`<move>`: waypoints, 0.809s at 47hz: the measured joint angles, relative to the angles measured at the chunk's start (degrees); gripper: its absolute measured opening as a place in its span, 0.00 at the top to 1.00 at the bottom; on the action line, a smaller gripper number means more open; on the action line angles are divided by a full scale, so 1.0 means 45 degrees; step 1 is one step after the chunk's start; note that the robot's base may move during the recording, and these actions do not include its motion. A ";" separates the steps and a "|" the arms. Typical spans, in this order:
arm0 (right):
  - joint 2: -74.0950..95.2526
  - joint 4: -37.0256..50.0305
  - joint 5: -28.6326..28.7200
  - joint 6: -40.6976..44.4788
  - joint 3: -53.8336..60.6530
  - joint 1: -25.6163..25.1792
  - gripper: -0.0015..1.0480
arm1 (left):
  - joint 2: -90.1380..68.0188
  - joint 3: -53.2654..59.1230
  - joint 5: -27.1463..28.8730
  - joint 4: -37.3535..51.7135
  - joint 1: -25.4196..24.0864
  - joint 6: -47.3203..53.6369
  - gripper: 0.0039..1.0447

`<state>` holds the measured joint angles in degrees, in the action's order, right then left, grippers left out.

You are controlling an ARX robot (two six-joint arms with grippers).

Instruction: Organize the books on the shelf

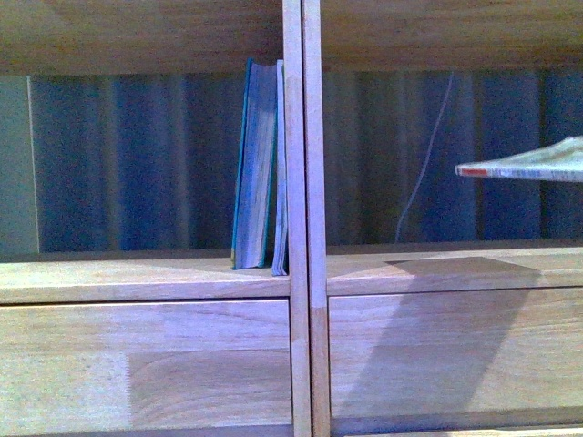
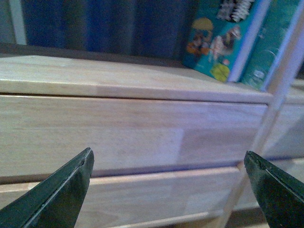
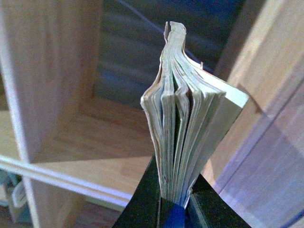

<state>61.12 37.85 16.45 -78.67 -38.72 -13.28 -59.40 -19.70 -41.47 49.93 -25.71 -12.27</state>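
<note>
The light wood shelf point(image 1: 305, 273) fills the front view. A thick teal book point(image 1: 253, 164) and a thin pale-lilac book point(image 1: 281, 168) stand upright in the left compartment against the divider; both show in the left wrist view point(image 2: 216, 42). The thin floppy paperback point(image 1: 537, 166) lies flat in the air in front of the right compartment. My right gripper point(image 3: 173, 190) is shut on its lower edge, its page edges fanned point(image 3: 183, 114). My left gripper point(image 2: 168, 164) is open and empty before a drawer front point(image 2: 133, 133).
The compartments are backless; a dark blue curtain point(image 1: 137, 155) and a thin hanging cord point(image 1: 424, 164) show behind. Plain drawer fronts point(image 1: 437, 355) lie below the shelf board. The central divider point(image 1: 305, 137) splits the two columns.
</note>
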 joint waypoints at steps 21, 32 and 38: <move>-0.1715 0.2613 0.0690 0.1447 -0.0102 0.2535 0.93 | -0.4789 -0.7120 -0.1773 0.0350 0.3779 -0.8437 0.07; -0.0835 0.3366 -0.0102 0.2749 -0.0500 0.4512 0.93 | -0.5416 -0.8228 -0.2511 0.2239 0.6042 -1.2347 0.07; -0.0350 0.3517 -0.0437 0.3167 -0.0767 0.5542 0.93 | -0.5518 -0.8446 -0.2312 0.2191 0.6980 -1.2677 0.07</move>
<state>59.55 53.67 14.48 -64.42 -42.17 11.66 -84.23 -57.71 -51.88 59.79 5.69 -69.32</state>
